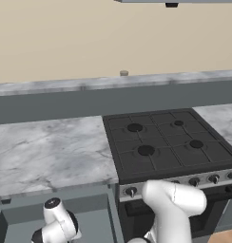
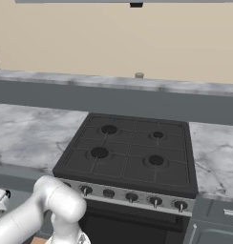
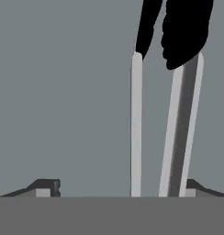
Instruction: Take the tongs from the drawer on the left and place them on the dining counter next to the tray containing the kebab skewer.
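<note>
The tongs (image 3: 178, 128) lie on the plain grey floor of the open drawer (image 1: 23, 216). Their two slim silvery arms run up the hand view to dark tips. My gripper (image 3: 118, 188) is open and hangs low over them. Both arms lie between its fingertips (image 3: 46, 187), much closer to the right tip than the left, and neither arm is clamped. In the left base view the white arm bends down into the drawer at the lower left. The tray, the kebab skewer and the dining counter are out of view.
A black four-burner stove (image 1: 165, 142) with a row of knobs stands right of the drawer. Marbled counter (image 1: 46, 152) flanks it, backed by a raised dark ledge (image 1: 65, 102) with a small pale cylinder (image 1: 124, 73) on top. The arm's elbow (image 2: 56, 202) hangs before the oven front.
</note>
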Controlling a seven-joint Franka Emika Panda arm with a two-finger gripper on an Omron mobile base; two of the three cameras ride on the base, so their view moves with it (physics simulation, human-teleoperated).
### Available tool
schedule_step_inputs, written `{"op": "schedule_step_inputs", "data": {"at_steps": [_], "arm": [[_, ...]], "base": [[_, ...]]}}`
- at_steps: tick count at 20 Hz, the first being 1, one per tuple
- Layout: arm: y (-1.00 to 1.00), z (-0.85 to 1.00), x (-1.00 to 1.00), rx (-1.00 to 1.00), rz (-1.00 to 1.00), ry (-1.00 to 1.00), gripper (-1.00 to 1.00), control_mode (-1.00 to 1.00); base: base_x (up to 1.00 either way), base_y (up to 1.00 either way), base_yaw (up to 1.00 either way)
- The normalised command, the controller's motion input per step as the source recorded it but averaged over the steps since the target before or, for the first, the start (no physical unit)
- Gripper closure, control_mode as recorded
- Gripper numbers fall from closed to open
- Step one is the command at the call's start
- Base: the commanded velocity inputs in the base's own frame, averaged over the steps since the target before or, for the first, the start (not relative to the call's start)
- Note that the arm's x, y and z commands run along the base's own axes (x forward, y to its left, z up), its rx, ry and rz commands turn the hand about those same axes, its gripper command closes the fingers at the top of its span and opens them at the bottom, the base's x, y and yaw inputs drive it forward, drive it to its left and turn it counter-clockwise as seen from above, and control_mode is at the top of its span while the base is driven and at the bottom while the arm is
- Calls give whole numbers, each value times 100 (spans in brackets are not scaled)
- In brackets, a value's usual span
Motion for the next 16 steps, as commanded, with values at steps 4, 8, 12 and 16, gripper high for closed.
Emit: {"op": "schedule_step_inputs", "data": {"at_steps": [4, 8, 12, 16], "arm": [[6, -36, 1, 0, 0, 3, 100, -100], [5, -17, -2, -2, 0, 0, 100, -100], [0, 19, -27, 0, -1, -8, 100, -100], [0, 49, -21, -1, -2, -17, 100, -100]], "base": [[0, 0, 0], [0, 0, 0], [0, 0, 0], [0, 0, 0]]}}
